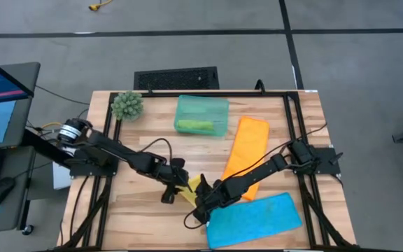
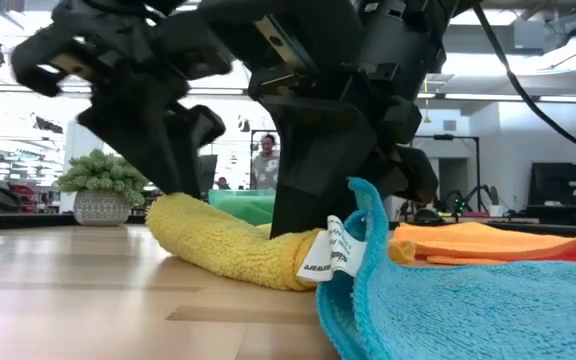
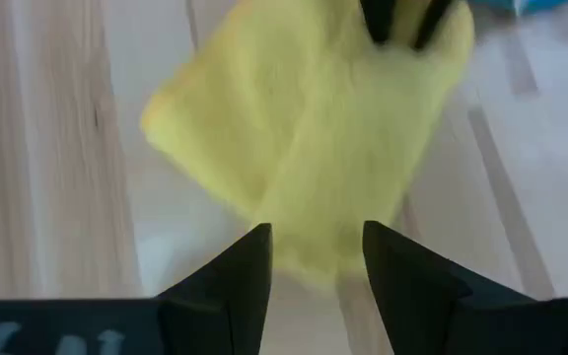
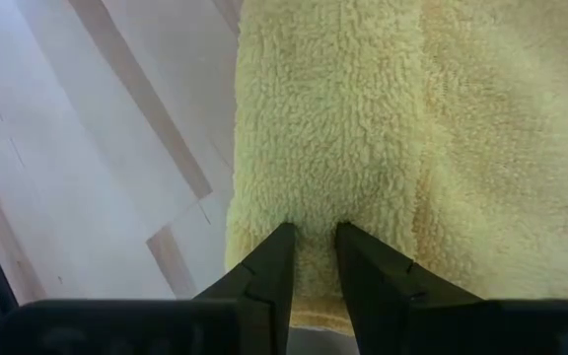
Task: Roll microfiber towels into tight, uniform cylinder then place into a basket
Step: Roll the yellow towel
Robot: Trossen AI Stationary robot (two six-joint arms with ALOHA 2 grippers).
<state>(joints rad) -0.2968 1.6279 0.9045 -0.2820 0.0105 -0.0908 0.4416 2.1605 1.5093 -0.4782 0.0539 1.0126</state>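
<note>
**Inspector A:** Checking the yellow towel (image 1: 193, 187): it lies half-rolled on the surface (image 1: 138, 210), well in front of the basket (image 1: 201, 115). The right claw (image 4: 312, 258) is nearly closed, fingers pressed into its pile, pinching a fold.

**Inspector B:** And the left claw (image 3: 316, 258)?

**Inspector A:** Fingers apart, gripping nothing, hovering at the same towel's other end. The blue towel (image 1: 254, 220) touches the yellow one; the orange towel (image 1: 245, 154) lies flat beside the basket, which holds a green roll (image 1: 193, 125).

Both arms reaching to table centre, left gripper (image 1: 180, 183) fingers parted, right gripper (image 1: 203, 205) fingers pinched.
</note>
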